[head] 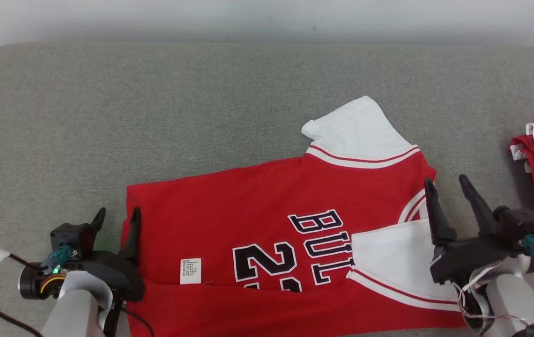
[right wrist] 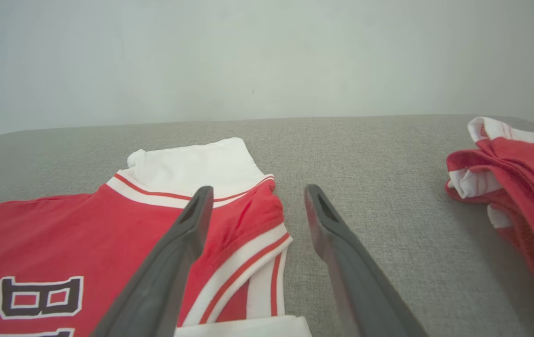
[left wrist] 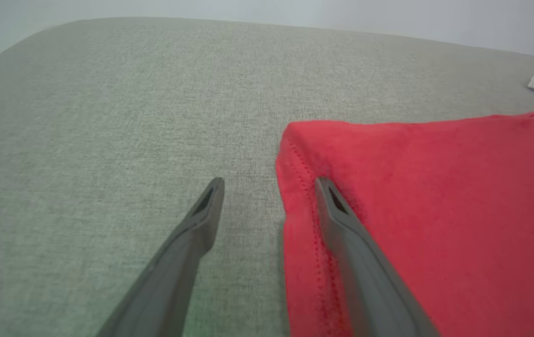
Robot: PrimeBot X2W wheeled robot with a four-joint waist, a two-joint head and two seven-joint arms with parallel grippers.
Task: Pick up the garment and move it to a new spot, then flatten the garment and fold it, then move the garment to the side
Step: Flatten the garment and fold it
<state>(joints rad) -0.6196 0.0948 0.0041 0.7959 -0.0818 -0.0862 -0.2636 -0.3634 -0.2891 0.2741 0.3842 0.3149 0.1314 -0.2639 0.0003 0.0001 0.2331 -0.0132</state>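
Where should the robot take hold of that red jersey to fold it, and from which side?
Probably by its two short ends: the hem from the left and the shoulder edge from the right. The jersey lies flat and lengthwise across the cushion, so those edges are free, and the open left gripper and right gripper sit beside them.

Two garments (head: 229,210) (one bunched), four fingers (head: 436,213)

Head view high, facing down; wrist views low, close, facing forward; all share garment (head: 229,210), grey cushion (head: 154,93).
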